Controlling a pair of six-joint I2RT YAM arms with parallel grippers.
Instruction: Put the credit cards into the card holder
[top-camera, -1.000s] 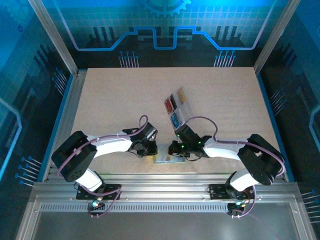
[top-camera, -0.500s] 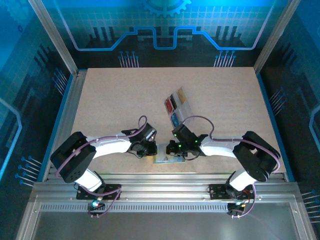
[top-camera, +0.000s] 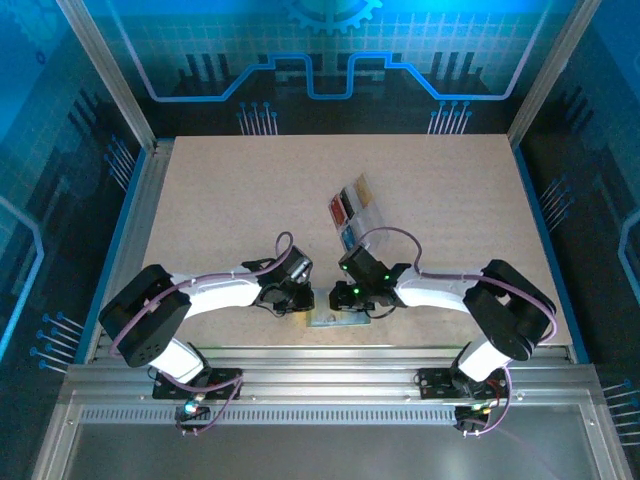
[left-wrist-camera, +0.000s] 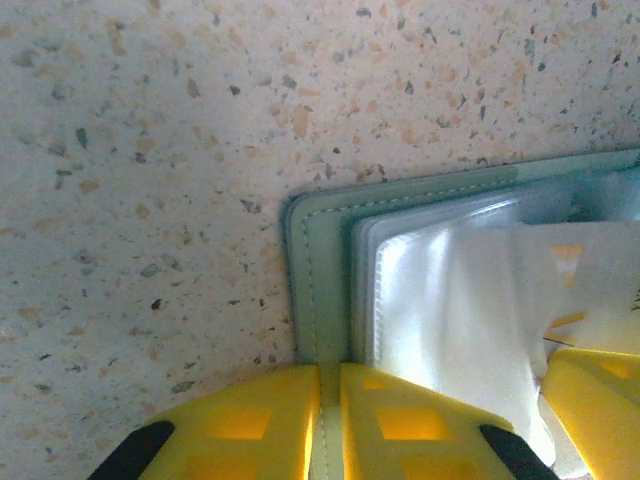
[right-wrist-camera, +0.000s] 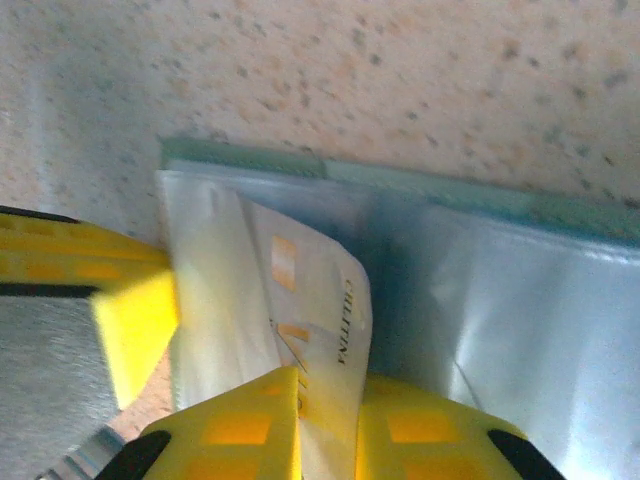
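Speckled bench (top-camera: 230, 200) lies under both arms, and the holder (left-wrist-camera: 318, 270) sits open at its near edge, between them. Your left end effector (left-wrist-camera: 325, 385) is almost closed, pinching the holder's green cover edge. Your right end effector (right-wrist-camera: 330, 415) is slightly open around a pale card (right-wrist-camera: 310, 290), with a finger to each side. The card leans over the clear sleeves (right-wrist-camera: 520, 290); you cannot tell whether it is inside one.
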